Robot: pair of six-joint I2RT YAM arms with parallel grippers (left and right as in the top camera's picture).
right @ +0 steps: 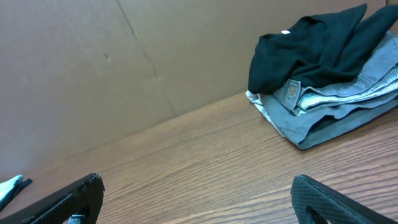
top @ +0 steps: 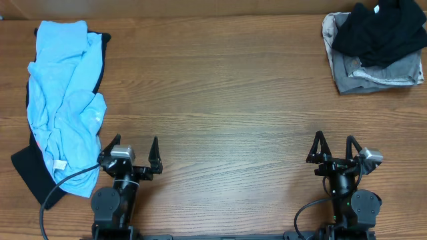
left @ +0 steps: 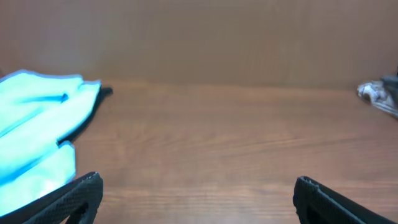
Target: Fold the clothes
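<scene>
Where the overhead camera looks down, a wood-grain counter (top: 220, 100) holds a light blue garment (top: 67, 100) far left and a black T-shirt (top: 380, 33) piled on grey clothes (top: 373, 79) far right. The left hand (top: 137, 143) and right hand (top: 333, 139) are both spread and empty. Left wrist: blue fabric at left, with a brown wall (left: 217, 37) behind. Right wrist: the pile lies beside that wall.
</scene>
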